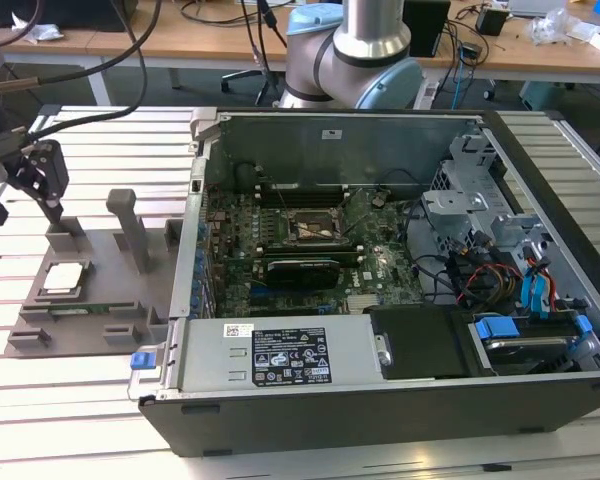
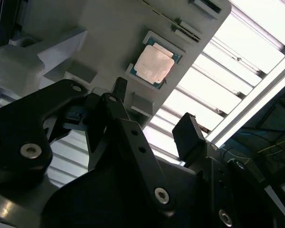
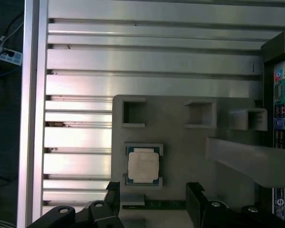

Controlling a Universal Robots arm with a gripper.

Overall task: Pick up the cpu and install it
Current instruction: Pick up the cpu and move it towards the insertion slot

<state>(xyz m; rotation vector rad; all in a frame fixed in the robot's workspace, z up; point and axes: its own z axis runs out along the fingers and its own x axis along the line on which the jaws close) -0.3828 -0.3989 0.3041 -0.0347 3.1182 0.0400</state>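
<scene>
Gripper [image 3: 154,192] hangs partly open, clear of the cpu [image 3: 143,165] seated in the grey fixture [image 3: 190,147].

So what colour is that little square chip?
The cpu is silvery-grey on top; clearest in the first wrist view.

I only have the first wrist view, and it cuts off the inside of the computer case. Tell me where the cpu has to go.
Observer: The case lies open, and a dark socket frame sits near the middle of its motherboard.
Operator: Report anything close to that frame.
Observer: A long dark component lies right beside it, on the side nearer the exterior camera.
Operator: Give me the tool's place relative to the case.
Observer: The tool hangs over the grey fixture that holds the cpu, outside the case, at the exterior view's left of it.
</scene>
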